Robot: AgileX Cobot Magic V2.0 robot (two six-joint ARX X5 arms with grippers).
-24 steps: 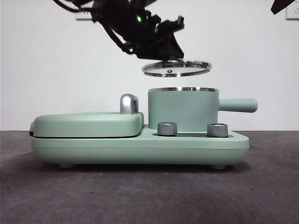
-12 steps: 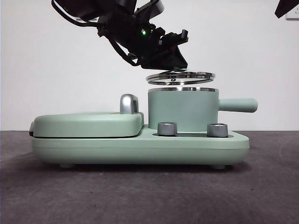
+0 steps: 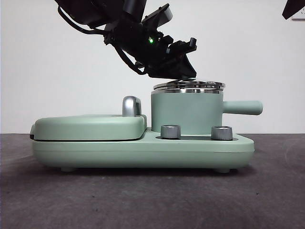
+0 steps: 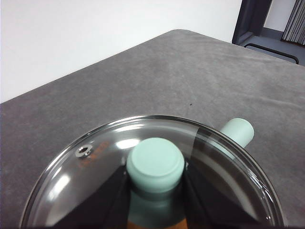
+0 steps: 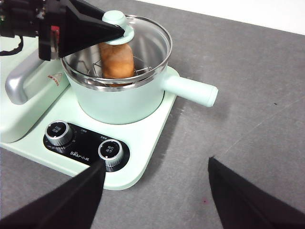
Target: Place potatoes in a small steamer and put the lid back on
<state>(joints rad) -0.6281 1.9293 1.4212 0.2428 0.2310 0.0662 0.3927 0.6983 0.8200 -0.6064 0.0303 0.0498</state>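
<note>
Since 1 s ago the lid (image 3: pixel 189 86) is lowered onto the small steamer (image 3: pixel 186 112) rim. Its knob (image 4: pixel 155 164) is pinched by the left gripper (image 3: pixel 183 71), w/ the potatoes (image 5: pixel 116 59) seen directly beneath. Right gripper (image 5: pixel 155 191) is held spread, well apart.

The left arm is reaching down from the upper left at a slant, its wrist tilted and a small green light glowing on it. The left gripper (image 3: pixel 183 71) is pinching the lid's knob (image 4: pixel 155 163), its black jaws closed against either side of it. The right gripper (image 5: pixel 155 191) is hanging back on the near right, its jaws spread wide and holding nothing.
</note>
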